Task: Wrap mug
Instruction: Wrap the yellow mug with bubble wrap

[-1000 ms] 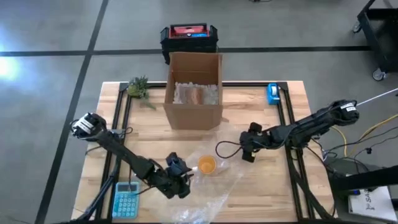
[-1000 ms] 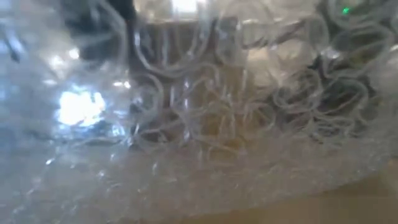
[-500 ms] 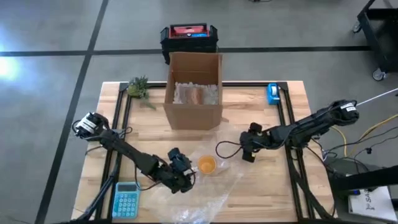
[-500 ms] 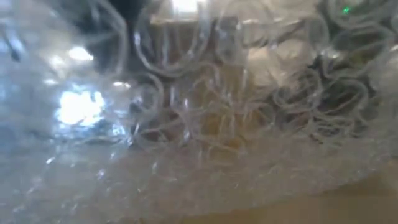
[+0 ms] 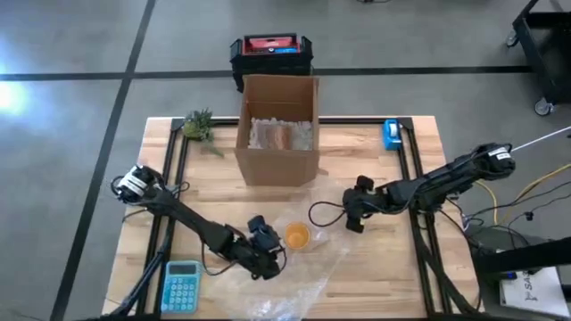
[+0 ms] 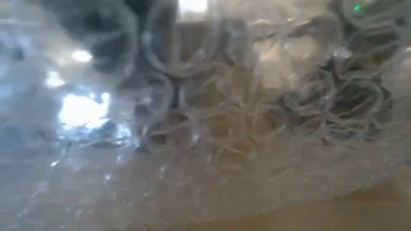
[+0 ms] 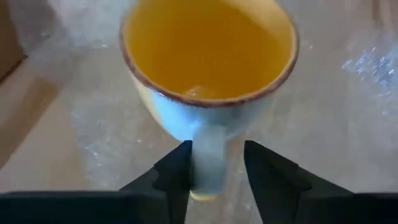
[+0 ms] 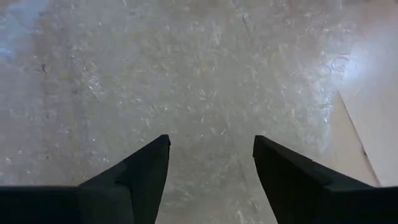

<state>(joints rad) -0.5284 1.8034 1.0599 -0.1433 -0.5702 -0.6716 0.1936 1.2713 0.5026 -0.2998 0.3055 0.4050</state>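
Lining up on mug handle
Left gripper straddled it, unclamped (right gripper spread, empty); next: squeeze.

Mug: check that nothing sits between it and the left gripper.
Nothing visible does. The left gripper is open with its fingers on either side of the mug handle, on the bubble wrap.

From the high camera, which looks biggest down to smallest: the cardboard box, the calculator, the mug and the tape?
1. cardboard box
2. calculator
3. mug and tape look about alike, so I won't rank them.
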